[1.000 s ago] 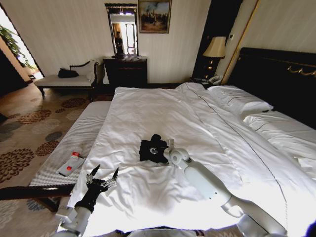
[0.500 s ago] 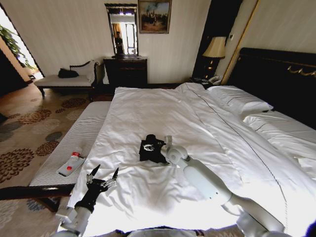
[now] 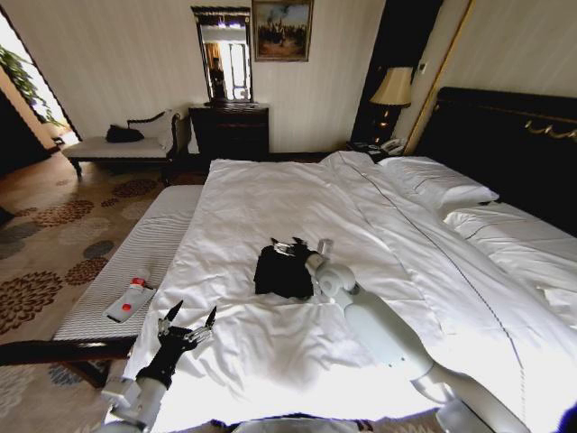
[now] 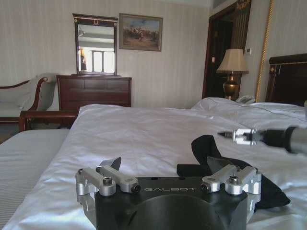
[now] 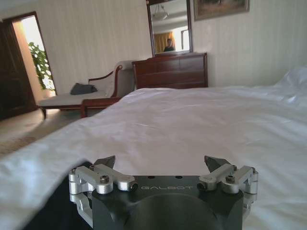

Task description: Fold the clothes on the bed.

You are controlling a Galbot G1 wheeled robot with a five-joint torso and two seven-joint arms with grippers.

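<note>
— What's the room like from where you stand?

— A big bed (image 3: 297, 207) with a white duvet fills the middle of the frame, its pillows (image 3: 442, 185) and dark headboard (image 3: 505, 144) at the right. At the upper centre, against the striped wall, is a dark dresser (image 3: 230, 131) with a mirror (image 3: 224, 54) and a painting (image 3: 282, 29) above it. A lit lamp (image 3: 394, 88) is at the upper right, a chaise (image 3: 117, 144) at the upper left with a small dark bundle (image 3: 123, 133) on it. Patterned carpet (image 3: 54, 234) runs down the left side. Along the bed's left edge lies a striped bench (image 3: 135, 262), and a small white and red thing (image 3: 131, 302) rests on it at the lower left.

— And the shirt?

— The shirt (image 3: 281, 272) is a small, dark, roughly square bundle on the duvet, just below the centre of the frame.

— Where are the tools?

— The right tool (image 3: 290, 245) reaches in from the lower right and sits at the shirt's top edge, fingers parted, nothing in them. I can't tell whether the tips touch the cloth. The left tool (image 3: 187, 317) hangs at the lower left over the bed's near corner, well apart from the shirt, fingers spread wide and empty. In the left wrist view the shirt (image 4: 225, 172) lies beyond it on the duvet, the right tool's fingertips (image 4: 240, 136) just above the cloth.
</note>
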